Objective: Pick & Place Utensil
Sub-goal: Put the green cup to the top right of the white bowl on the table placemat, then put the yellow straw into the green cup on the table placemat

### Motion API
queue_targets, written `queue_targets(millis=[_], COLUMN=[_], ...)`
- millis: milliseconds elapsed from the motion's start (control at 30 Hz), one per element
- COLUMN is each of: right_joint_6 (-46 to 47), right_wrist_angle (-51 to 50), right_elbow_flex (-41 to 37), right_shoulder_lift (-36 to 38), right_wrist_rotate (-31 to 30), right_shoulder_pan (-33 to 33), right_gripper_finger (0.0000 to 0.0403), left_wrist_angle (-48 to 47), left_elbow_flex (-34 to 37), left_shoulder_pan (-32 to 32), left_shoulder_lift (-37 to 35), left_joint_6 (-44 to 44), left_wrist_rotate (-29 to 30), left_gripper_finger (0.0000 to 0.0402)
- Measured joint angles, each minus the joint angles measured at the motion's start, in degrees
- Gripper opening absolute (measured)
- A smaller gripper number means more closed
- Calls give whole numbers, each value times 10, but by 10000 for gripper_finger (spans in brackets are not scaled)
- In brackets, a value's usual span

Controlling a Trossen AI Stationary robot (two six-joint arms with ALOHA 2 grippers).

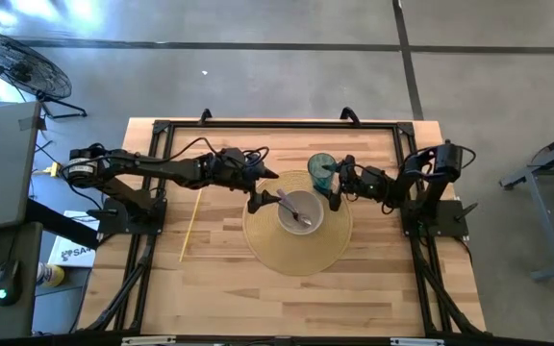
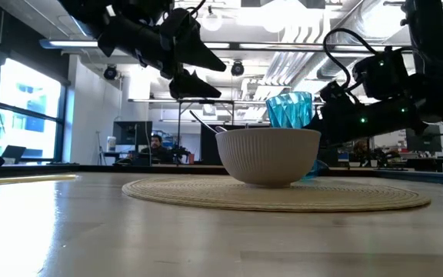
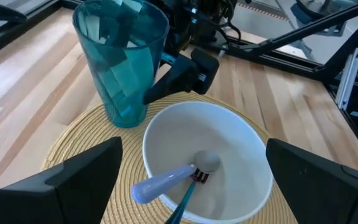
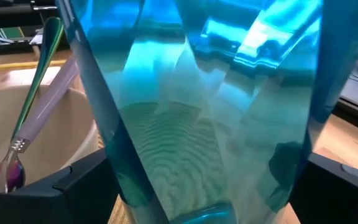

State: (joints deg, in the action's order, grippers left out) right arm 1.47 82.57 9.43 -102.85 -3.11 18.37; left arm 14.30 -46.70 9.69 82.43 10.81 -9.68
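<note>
A white ribbed bowl (image 1: 299, 213) stands on a round woven mat (image 1: 296, 258). Two utensils lie in it: a lilac-handled spoon (image 3: 166, 182) with its head on the bowl's bottom, and a teal-handled one (image 3: 182, 200) under it, both handles leaning on the rim. My left gripper (image 3: 194, 149) hovers open above the bowl's left side, also seen in the high view (image 1: 264, 193). A faceted teal cup (image 1: 321, 169) stands on the mat just beyond the bowl. My right gripper (image 1: 337, 181) is around the cup from the table's right. My right gripper has the teal cup between its two fingers, one finger (image 3: 178, 79) against the side at about mid-height. The fingers come in level from the table's right. The cup stays upright with its base (image 2: 314, 172) on the mat.
A long thin yellow stick (image 1: 190, 227) lies on the wood left of the mat. Black frame rails (image 1: 277, 124) run along the table's far and side edges. Bare wood lies nearer than the mat. A person (image 2: 154, 146) sits far back in the room.
</note>
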Motion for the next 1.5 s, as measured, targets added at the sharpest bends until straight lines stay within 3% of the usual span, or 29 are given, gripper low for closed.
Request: queue_targets(millis=[167, 600, 833, 1033, 1500], right_joint_6=[8, -3, -5, -5, 2], right_wrist_angle=[-19, -67, -171, -294, -507], right_elbow_flex=[0, -3, -3, -2, -3], right_shoulder_lift=[0, 20, 107, 188, 341], right_wrist_rotate=[-4, -1, -1, 3, 1], right_shoulder_pan=[0, -3, -4, -4, -4], right_gripper_finger=[396, 400, 400, 400, 399], left_wrist_angle=[-13, -67, -90, -169, -359], left_elbow_flex=[0, 0, 0, -1, -1], left_shoulder_pan=[0, 0, 0, 0, 0], left_shoulder_lift=[0, -19, -73, -130, -176], left_joint_6=[0, 0, -12, -14, 71], left_wrist_rotate=[2, 24, 37, 86, 101], left_gripper_finger=[392, 392, 392, 392, 392])
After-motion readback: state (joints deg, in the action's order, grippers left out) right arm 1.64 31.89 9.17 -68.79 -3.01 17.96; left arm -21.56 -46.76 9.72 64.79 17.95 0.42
